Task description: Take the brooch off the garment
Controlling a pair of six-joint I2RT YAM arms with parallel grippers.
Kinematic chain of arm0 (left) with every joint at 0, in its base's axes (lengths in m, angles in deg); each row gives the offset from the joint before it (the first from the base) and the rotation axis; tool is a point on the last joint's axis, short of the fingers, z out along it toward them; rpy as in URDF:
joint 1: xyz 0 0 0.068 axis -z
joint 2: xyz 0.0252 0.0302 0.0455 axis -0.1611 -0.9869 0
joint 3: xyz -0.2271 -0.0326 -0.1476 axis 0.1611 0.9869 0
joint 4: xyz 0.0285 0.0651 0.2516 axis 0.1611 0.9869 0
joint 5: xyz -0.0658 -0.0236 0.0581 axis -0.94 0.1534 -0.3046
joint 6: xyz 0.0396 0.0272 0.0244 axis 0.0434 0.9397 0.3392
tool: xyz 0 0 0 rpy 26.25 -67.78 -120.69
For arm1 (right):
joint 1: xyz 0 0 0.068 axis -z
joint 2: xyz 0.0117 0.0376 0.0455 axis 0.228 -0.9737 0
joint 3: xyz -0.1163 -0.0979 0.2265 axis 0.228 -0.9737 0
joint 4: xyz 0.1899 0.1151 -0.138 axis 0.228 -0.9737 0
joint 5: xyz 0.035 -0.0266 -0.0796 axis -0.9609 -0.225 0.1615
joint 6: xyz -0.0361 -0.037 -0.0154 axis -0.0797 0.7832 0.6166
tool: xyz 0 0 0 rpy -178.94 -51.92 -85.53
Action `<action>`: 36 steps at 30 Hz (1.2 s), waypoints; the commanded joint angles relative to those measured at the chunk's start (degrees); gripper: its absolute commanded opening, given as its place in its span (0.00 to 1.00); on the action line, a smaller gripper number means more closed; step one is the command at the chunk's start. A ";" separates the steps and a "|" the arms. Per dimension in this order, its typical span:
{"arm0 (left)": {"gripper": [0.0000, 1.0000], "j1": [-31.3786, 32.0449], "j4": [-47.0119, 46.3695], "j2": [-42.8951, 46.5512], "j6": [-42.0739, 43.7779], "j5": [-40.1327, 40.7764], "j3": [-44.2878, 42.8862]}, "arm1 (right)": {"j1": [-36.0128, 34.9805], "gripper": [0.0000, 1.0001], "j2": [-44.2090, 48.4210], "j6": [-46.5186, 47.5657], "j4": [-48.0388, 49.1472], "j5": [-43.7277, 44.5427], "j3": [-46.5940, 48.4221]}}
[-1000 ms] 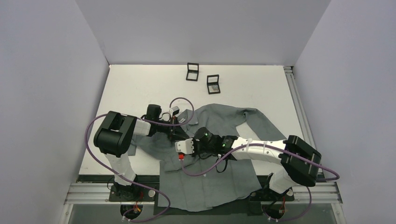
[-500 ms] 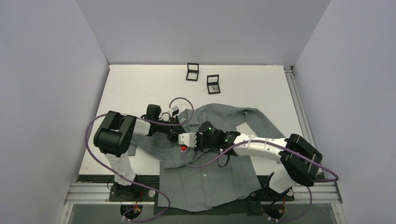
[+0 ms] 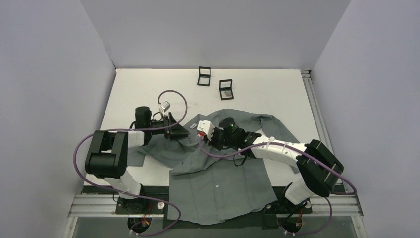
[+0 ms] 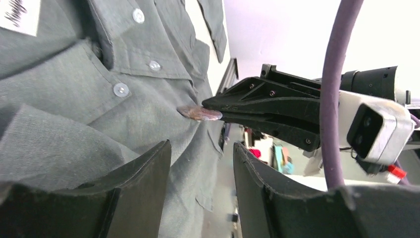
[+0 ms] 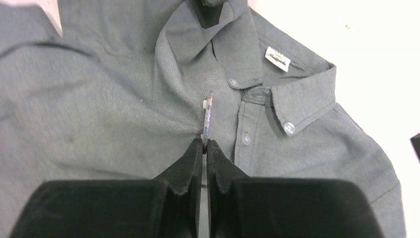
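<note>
Seemed the left gripper [image 4: 200, 147] had just let go and backed off, jaws spread, leaving the right gripper [image 5: 204, 142] pinching the brooch [image 5: 208, 111] mid-frame against the grey shirt [image 5: 99, 99], so pulling it free looked next.

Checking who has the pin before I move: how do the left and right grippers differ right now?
The right gripper is shut on the edge of the brooch; the left gripper is open and holds nothing. The right gripper touches the brooch; the left gripper stands apart from it. Both are near the collar of the garment.
</note>
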 commanded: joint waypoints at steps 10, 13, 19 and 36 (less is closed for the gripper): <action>0.43 -3.27 -14.46 9.98 6.74 2.74 4.76 | 6.06 0.00 -3.82 -27.65 27.32 -14.95 -3.11; 0.43 -3.28 -22.74 11.74 5.11 2.63 7.42 | 6.36 0.00 -3.89 -29.45 30.06 -16.33 -4.48; 0.45 -3.23 -32.36 13.88 4.50 4.14 10.58 | 6.99 0.00 -3.74 -32.84 37.01 -18.30 -6.97; 0.46 1.57 -40.72 10.78 7.15 4.61 12.09 | 9.23 0.00 -6.31 -45.93 53.42 -22.91 -10.11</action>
